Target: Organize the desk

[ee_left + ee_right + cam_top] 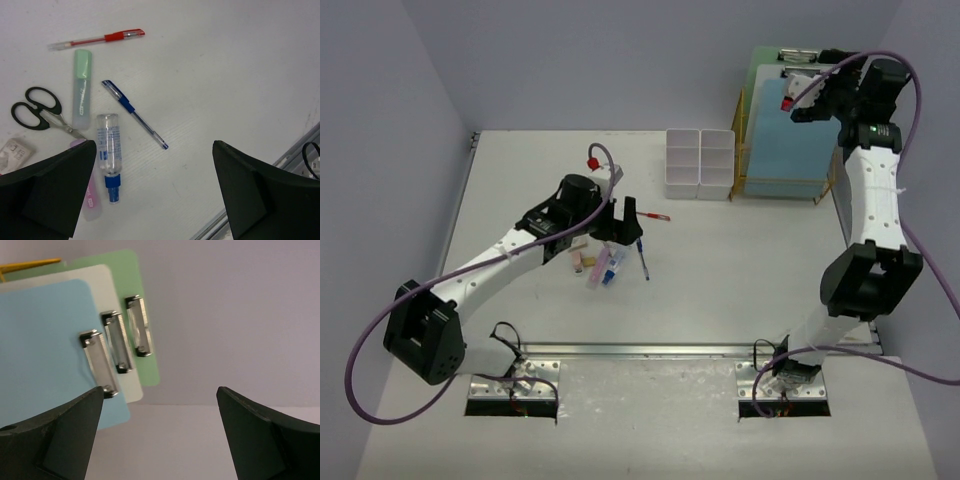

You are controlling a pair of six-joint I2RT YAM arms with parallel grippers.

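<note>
The white desk [740, 260] carries a loose cluster of stationery left of centre. My left gripper [618, 222] hovers open just above it, holding nothing. In the left wrist view that gripper [155, 195] frames bare desk, with a red pen [100, 38], a green highlighter [81, 90], black scissors [37, 110], a blue pen [134, 114], a clear spray bottle with a blue cap [109, 150] and a pink highlighter [91, 200] to its left. My right gripper [807, 100] is raised at the back right, open and empty, beside the clipboard tops.
A white compartmented organizer box [700, 163] stands at the back. Right of it a gold wire rack [740, 150] holds upright blue [40, 350], white [65, 277] and green [145, 300] clipboards. A metal rail [650, 350] runs along the near edge.
</note>
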